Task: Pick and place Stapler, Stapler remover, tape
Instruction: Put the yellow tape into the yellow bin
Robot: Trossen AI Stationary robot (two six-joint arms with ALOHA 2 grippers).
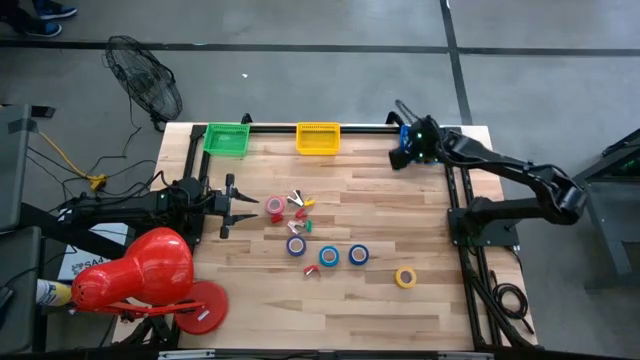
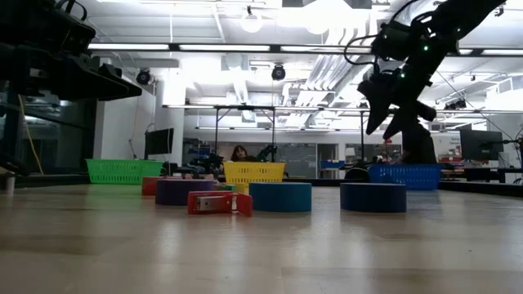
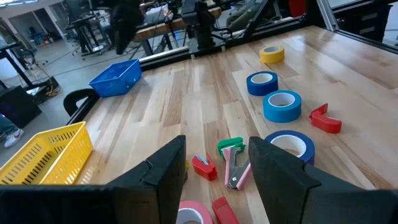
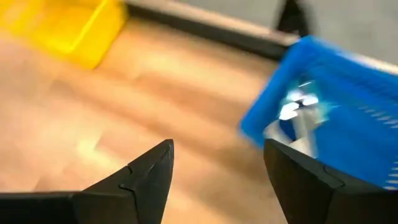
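I have the right gripper (image 4: 214,171) raised over the blue bin (image 4: 339,106) at the back right of the table (image 1: 400,210), its fingers spread and nothing between them; inside the bin I can make out something pale and shiny, too blurred to name. The left gripper (image 3: 214,168) hangs at the left side of the table, released and empty, just beside the pink tape (image 1: 276,206). The rest of the tape sits mid-table: a purple roll (image 1: 296,245), two blue rolls (image 1: 329,257) next to each other to its right, and the yellow roll (image 1: 405,277) well apart, nearer the front right. Small red and green staple removers (image 3: 231,148) lie scattered between the pink and purple rolls, with one red one (image 1: 312,270) near the blue rolls. The green bin (image 1: 227,138) and yellow bin (image 1: 318,138) stand along the back edge
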